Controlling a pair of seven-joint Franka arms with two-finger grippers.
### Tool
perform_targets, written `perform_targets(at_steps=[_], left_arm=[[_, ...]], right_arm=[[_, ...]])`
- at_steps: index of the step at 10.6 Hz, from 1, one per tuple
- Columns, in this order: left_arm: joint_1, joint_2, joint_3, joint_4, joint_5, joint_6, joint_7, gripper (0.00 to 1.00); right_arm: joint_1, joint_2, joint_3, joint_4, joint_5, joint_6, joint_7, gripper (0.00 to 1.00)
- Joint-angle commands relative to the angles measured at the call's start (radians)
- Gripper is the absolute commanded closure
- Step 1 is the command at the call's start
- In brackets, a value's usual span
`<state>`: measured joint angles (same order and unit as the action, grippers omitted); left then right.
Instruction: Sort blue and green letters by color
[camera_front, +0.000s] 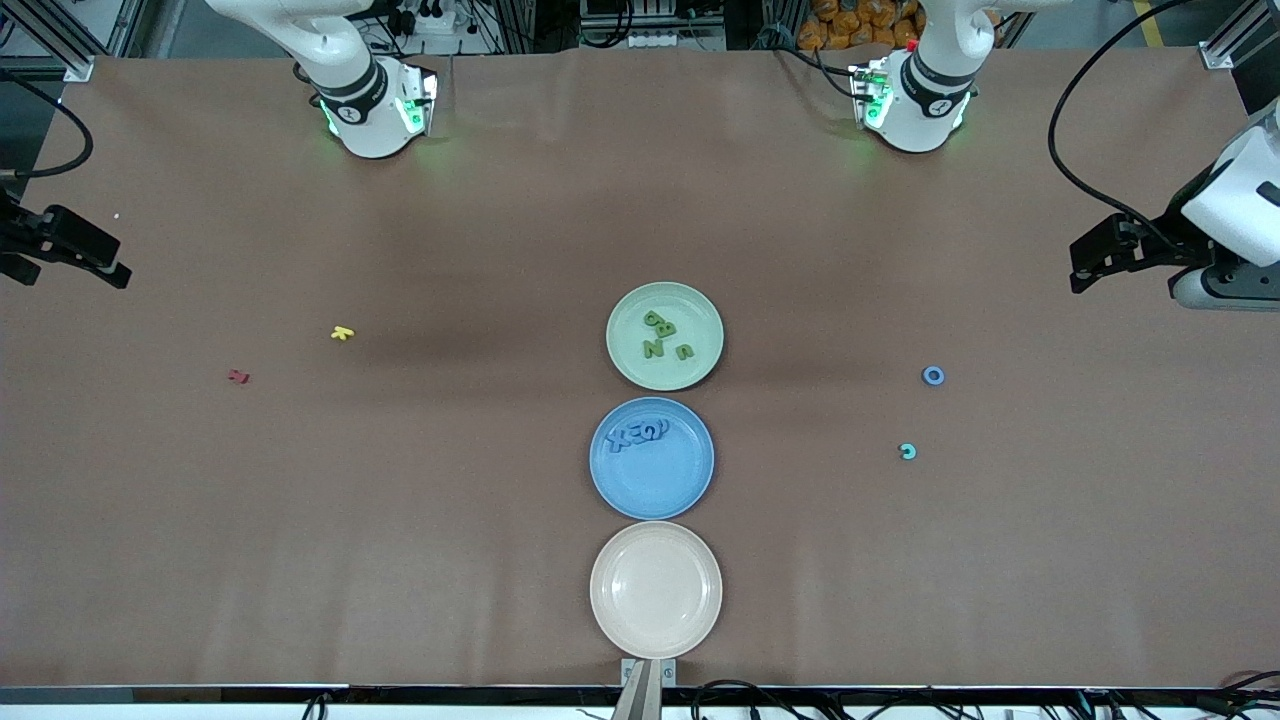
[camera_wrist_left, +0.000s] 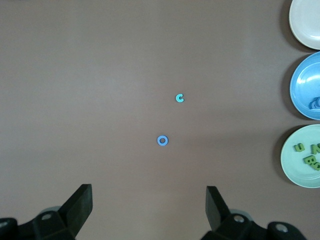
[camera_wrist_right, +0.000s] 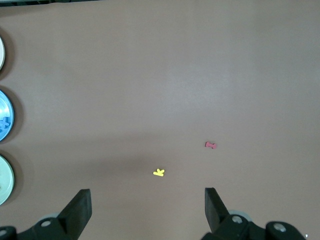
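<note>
Several olive green letters (camera_front: 664, 335) lie on the pale green plate (camera_front: 630, 310). A cluster of blue letters (camera_front: 640, 435) lies on the blue plate (camera_front: 652, 485). A blue ring-shaped letter (camera_front: 933, 375) (camera_wrist_left: 162, 141) lies loose on the table toward the left arm's end. A teal letter C (camera_front: 907, 451) (camera_wrist_left: 180, 98) lies a little nearer the front camera. My left gripper (camera_front: 1078, 268) (camera_wrist_left: 149, 202) hangs open and empty over bare table at that end. My right gripper (camera_front: 120, 265) (camera_wrist_right: 148, 205) hangs open and empty over the right arm's end.
An empty beige plate (camera_front: 655, 610) stands nearest the front camera, in line with the other two plates. A yellow letter (camera_front: 342, 333) (camera_wrist_right: 159, 172) and a red letter (camera_front: 238, 376) (camera_wrist_right: 210, 145) lie toward the right arm's end.
</note>
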<state>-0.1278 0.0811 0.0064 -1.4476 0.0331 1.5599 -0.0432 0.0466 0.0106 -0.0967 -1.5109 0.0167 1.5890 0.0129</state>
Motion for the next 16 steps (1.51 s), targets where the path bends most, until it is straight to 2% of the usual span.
perform_targets(at_steps=[1, 8, 10, 16], left_arm=[[-0.041, -0.021, 0.044, -0.014, -0.013, -0.024, -0.083, 0.00], [-0.035, -0.014, 0.055, -0.002, -0.045, -0.058, -0.136, 0.00], [-0.032, -0.064, 0.053, -0.014, -0.068, -0.066, -0.156, 0.00], [0.030, -0.086, -0.011, -0.030, -0.067, -0.096, -0.165, 0.00]], right_arm=[[-0.001, 0.002, 0.003, -0.002, -0.015, 0.002, 0.016, 0.00], [-0.001, 0.008, 0.003, 0.000, -0.018, 0.002, 0.016, 0.00], [-0.001, 0.011, 0.003, 0.000, -0.018, 0.002, 0.016, 0.00], [-0.001, 0.014, 0.003, 0.001, -0.018, 0.002, 0.015, 0.00]])
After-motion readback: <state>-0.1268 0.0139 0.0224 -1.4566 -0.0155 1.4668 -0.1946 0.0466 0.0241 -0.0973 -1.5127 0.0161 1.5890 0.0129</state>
